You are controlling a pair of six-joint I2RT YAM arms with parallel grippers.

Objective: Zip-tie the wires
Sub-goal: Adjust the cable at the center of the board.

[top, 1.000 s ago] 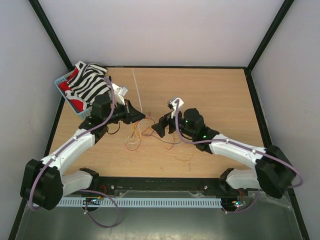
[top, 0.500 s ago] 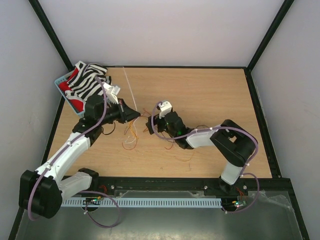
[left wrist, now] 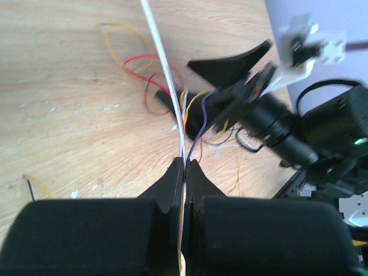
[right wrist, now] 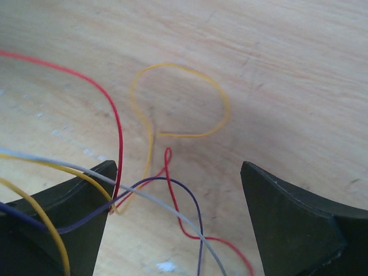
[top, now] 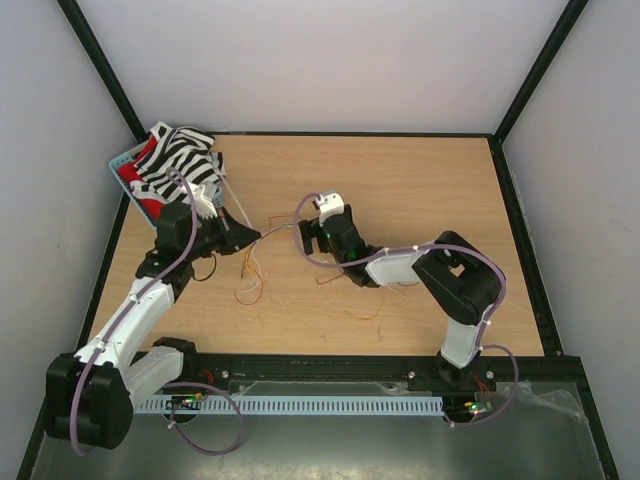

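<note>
My left gripper [left wrist: 184,164] is shut on the zip tie [left wrist: 163,63], a pale straight strip that runs from the jaw tips away over the table. In the top view the left gripper [top: 250,236] holds the zip tie [top: 232,195] pointing to the back left. The wires [left wrist: 150,75], red, yellow and purple strands, lie beyond the tips, and some pass close beside the strip. My right gripper [right wrist: 178,172] is open just above the table, with red, yellow, purple and grey wires [right wrist: 172,195] lying between its fingers. In the top view the right gripper [top: 304,238] faces the left gripper closely.
A blue basket [top: 119,165] with a zebra-striped cloth [top: 175,165] and something red stands at the back left corner. Loose wire loops [top: 250,285] trail toward the near side. The right arm's elbow [top: 455,280] is folded near the table's right half.
The left gripper has drawn back to the left with the zip tie. The right arm has folded in and its gripper has moved down and slightly further back, over the wires.
</note>
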